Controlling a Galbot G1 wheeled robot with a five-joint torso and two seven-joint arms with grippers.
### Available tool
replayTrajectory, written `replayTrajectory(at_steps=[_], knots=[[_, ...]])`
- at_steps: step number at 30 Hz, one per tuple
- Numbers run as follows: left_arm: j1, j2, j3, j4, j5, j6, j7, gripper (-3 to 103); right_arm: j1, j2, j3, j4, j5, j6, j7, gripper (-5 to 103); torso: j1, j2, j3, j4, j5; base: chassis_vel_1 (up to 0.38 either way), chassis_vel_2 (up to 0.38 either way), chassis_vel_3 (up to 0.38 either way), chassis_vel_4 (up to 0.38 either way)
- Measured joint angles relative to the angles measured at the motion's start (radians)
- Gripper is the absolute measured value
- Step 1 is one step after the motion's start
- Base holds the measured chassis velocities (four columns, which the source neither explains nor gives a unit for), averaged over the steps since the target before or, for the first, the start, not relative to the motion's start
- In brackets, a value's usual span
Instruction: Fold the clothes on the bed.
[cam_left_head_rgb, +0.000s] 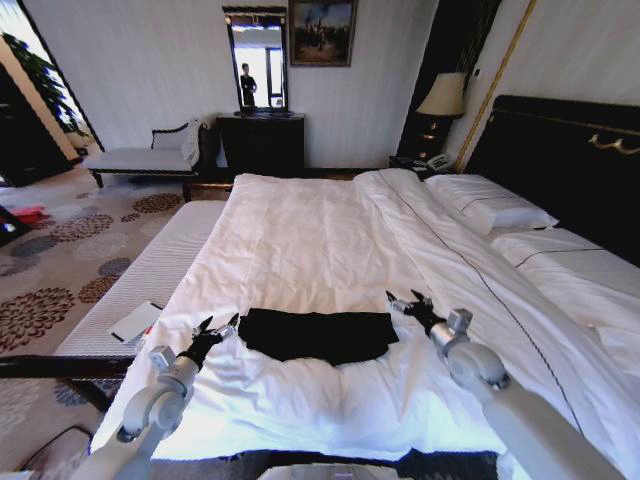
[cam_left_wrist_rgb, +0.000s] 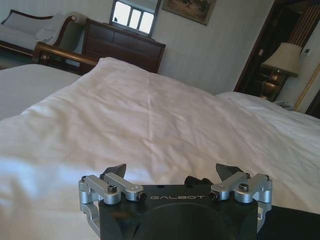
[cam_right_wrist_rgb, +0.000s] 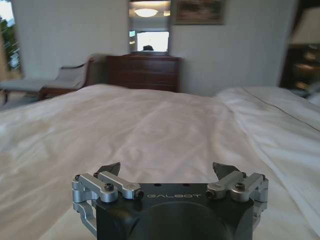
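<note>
Shirt (cam_left_head_rgb: 316, 334), black and folded into a flat band, lay on the bed (cam_left_head_rgb: 300, 240) near its foot, between my two grippers. I saw the left gripper (cam_left_head_rgb: 219, 327) just beside its left end, jaws spread and empty; the right gripper (cam_left_head_rgb: 409, 301) near its right end, likewise spread and empty.

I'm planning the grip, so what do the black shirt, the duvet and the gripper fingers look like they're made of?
The T-shirt: soft matte fabric, probably cotton knit, lying limp and folded flat. The duvet: white woven cloth, likely cotton, with creases and soft wrinkles. The left gripper and right gripper: fingers look like dark matte plastic or rubber on brushed silver metal links; both open.
</note>
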Motion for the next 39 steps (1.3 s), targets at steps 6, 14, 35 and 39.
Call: replayTrajectory(at_steps=[6,14,35,39], knots=[[0.069,-0.006,-0.049,-0.060,-0.014,0.002,0.007,100,0.179,-0.041,-0.223,-0.106,-0.158,0.075,-0.074,100,0.000,0.000,0.000,-0.0007,-0.0001,0.000,0.000,0.000,0.000],[0.147,-0.011,-0.097,-0.095,-0.001,-0.010,0.040,100,0.346,-0.059,-0.395,-0.173,-0.278,0.163,-0.156,100,0.000,0.000,0.000,-0.0003,-0.0001,0.000,0.000,0.000,0.000],[0.207,-0.017,-0.112,-0.138,-0.017,-0.014,0.048,100,0.491,0.056,-0.557,-0.356,-0.740,0.457,-0.253,100,0.000,0.000,0.000,-0.0005,-0.0001,0.000,0.000,0.000,0.000],[0.218,-0.019,-0.123,-0.147,-0.032,-0.009,0.044,100,0.497,0.071,-0.578,-0.376,-0.777,0.488,-0.258,100,0.000,0.000,0.000,-0.0006,-0.0001,0.000,0.000,0.000,0.000]])
